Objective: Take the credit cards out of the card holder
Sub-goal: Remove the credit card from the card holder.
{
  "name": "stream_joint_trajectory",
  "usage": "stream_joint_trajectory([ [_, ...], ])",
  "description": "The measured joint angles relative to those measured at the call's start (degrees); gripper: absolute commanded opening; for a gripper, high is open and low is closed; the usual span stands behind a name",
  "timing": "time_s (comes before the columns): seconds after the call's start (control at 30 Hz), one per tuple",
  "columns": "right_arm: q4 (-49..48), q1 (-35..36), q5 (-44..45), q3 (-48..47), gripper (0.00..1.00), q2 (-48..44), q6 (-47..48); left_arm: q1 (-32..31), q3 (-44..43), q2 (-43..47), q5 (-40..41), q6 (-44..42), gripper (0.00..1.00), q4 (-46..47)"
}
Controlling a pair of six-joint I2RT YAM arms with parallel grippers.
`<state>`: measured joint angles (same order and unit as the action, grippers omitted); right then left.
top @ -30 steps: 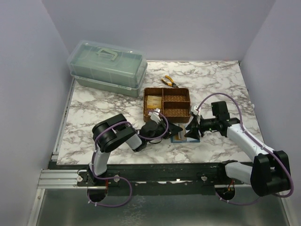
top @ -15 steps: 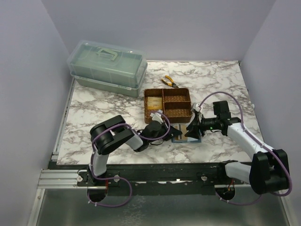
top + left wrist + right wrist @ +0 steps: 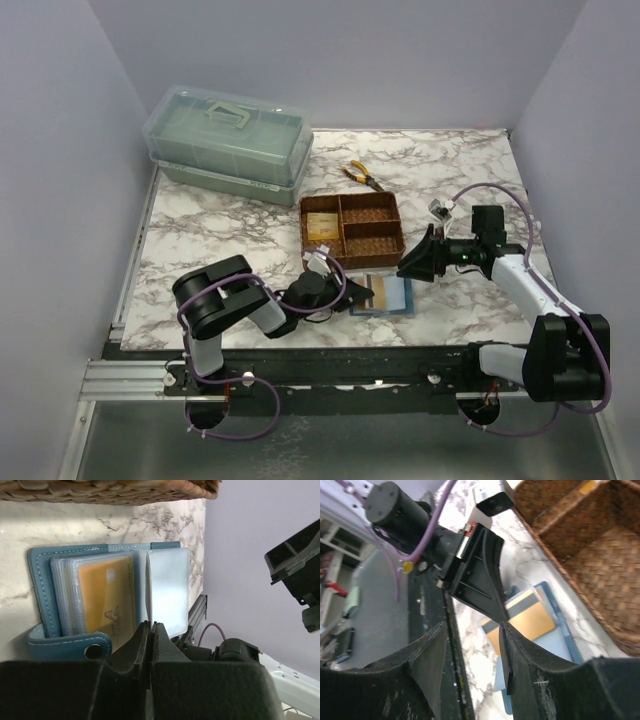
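Observation:
The teal-blue card holder (image 3: 390, 297) lies open on the marble in front of the woven tray. In the left wrist view, the holder (image 3: 37, 580) shows clear sleeves with a gold credit card (image 3: 107, 600) inside one. My left gripper (image 3: 151, 625) is shut on the near edge of a clear sleeve leaf, at the holder's left side (image 3: 352, 298). In the right wrist view, the gold card (image 3: 527, 617) shows a dark stripe, with the left gripper's tip (image 3: 502, 619) at its edge. My right gripper (image 3: 472, 630) is open and empty, raised to the right of the holder (image 3: 408, 264).
The brown woven tray (image 3: 352, 200) stands just behind the holder, with a yellowish flat item (image 3: 322, 222) in its left compartment. Yellow-handled pliers (image 3: 358, 174) lie behind it. A green lidded box (image 3: 228, 140) stands at the back left. The table's front rail is close.
My right gripper has lifted off the holder and drawn back to the right. My left arm has moved left and down; the holder now lies open and uncovered.

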<state>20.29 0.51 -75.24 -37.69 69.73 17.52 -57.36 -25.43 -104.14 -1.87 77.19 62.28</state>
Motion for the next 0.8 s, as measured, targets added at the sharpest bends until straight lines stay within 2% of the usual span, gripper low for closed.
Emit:
stream_joint_trajectory([
  [0.13,-2.99,0.02,-4.13,0.48,0.63,0.31,-7.26,-1.29,1.53,0.0,1.55,0.42,0.0,4.61],
  [0.4,-11.61,0.02,-6.71,3.06,0.65,2.21,-23.26,-3.15,7.13,-0.11,6.47,0.33,0.0,17.81],
  [0.57,-11.65,0.02,-9.27,3.06,0.67,4.15,-26.08,-3.41,7.52,-2.25,9.25,0.35,0.0,20.83],
  [0.8,-15.85,2.69,-8.74,4.76,0.69,-0.9,-29.46,-3.89,6.21,-3.5,11.23,0.11,0.0,21.18],
])
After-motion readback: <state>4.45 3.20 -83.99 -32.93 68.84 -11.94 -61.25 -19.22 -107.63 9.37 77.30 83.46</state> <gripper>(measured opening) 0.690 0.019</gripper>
